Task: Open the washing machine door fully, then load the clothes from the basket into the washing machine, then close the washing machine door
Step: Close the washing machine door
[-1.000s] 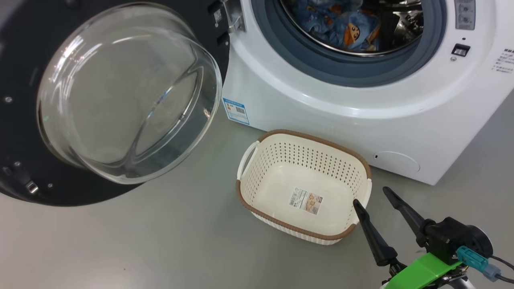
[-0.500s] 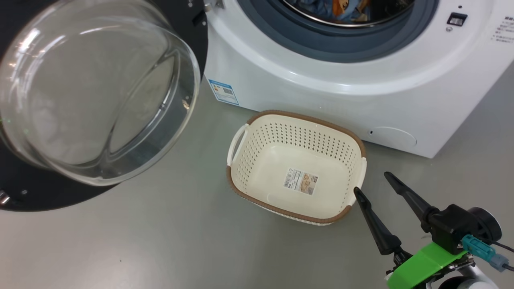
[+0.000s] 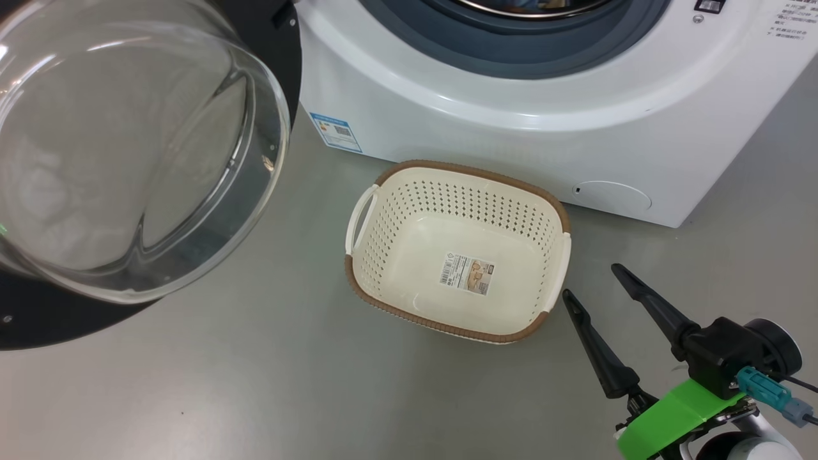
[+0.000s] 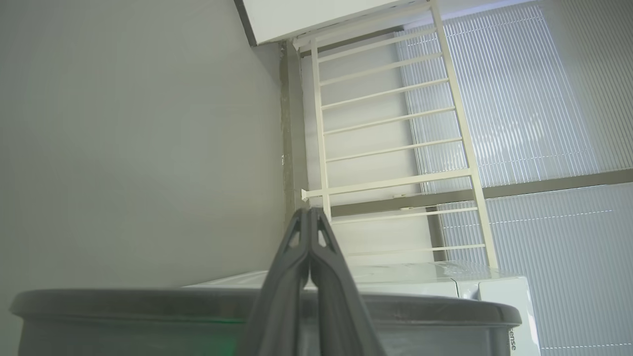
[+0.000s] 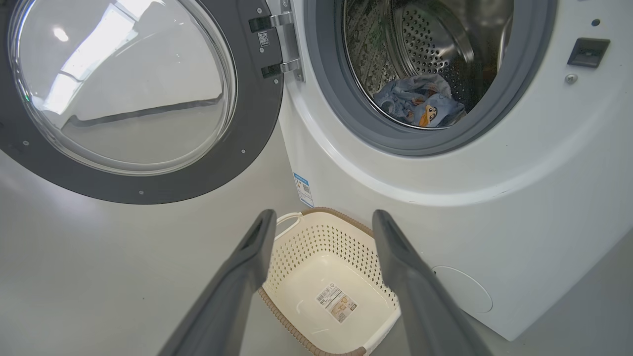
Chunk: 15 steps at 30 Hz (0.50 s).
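Over the last second the whole head view has slid. The washing machine [image 3: 511,128] and the basket [image 3: 511,211] now sit higher and further left in the frame, and the drum mouth is nearly cut off at the top edge. We read that as the camera moving, not the things (everything drifts together, and the basket keeps its spot on the floor [image 3: 255,383] just in front of the machine). The right jaws stay at the lower right, spread wide with nothing between them. Their tips are just beside the basket's lower-right corner and apart from it.

We judge the loading done. The basket is bare down to its sticker [image 3: 468,273], and the right wrist view shows the clothes [image 5: 420,101] lying low in the drum, right of center in the upper frame. That leaves 1 step, shutting the washing machine door [image 3: 128,160].

The door stands swung wide at the left of the frame. Its clear glass bowl bulges toward us, streaked with reflections, and the glossy black ring shows behind it. In the left wrist view the left jaws are pressed together on nothing and point at a pale wall (a grey rim crosses the bottom there, and we cannot tell what it is).
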### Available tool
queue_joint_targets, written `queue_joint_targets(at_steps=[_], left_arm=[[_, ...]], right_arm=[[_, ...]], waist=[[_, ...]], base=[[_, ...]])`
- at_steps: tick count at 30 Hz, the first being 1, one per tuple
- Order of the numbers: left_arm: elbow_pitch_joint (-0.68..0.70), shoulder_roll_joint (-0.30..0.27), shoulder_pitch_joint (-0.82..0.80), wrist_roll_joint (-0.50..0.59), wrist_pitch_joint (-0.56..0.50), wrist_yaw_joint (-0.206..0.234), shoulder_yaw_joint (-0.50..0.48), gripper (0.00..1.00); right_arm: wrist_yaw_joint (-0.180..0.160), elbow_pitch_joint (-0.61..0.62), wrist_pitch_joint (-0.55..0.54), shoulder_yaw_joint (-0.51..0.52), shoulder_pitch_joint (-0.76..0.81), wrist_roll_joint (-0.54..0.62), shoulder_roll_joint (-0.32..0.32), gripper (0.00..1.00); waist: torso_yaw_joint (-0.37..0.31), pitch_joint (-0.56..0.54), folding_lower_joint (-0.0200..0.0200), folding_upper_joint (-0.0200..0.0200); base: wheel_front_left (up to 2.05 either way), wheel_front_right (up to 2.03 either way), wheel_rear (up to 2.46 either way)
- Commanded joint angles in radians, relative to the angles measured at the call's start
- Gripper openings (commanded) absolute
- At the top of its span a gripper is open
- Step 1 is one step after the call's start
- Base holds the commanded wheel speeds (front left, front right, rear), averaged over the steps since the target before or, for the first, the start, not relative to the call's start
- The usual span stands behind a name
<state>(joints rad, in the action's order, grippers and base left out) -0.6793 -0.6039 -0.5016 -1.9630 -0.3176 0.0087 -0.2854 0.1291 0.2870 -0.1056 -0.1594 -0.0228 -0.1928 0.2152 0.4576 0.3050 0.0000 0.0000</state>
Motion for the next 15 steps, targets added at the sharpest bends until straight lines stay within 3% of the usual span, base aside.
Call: queue_joint_targets(at_steps=[1,15], left_arm=[[0.011,-0.082,-0.028,0.015,-0.014,-0.002,-0.025,0.00],[-0.030,-0.072,-0.030,0.034,-0.071,-0.026,0.005,0.00]], right_arm=[[0.002,0.031,-0.003,-0.030,-0.027,0.006,-0.001,1.00],[0.002,0.025,0.004,-0.028,-0.031,0.010,-0.006,1.00]], waist=[[-0.003,0.001,0.0000,0.0000],[-0.007,0.011,0.0000,0.0000]], base=[[0.00,0.00,0.00],[0.00,0.00,0.00]])
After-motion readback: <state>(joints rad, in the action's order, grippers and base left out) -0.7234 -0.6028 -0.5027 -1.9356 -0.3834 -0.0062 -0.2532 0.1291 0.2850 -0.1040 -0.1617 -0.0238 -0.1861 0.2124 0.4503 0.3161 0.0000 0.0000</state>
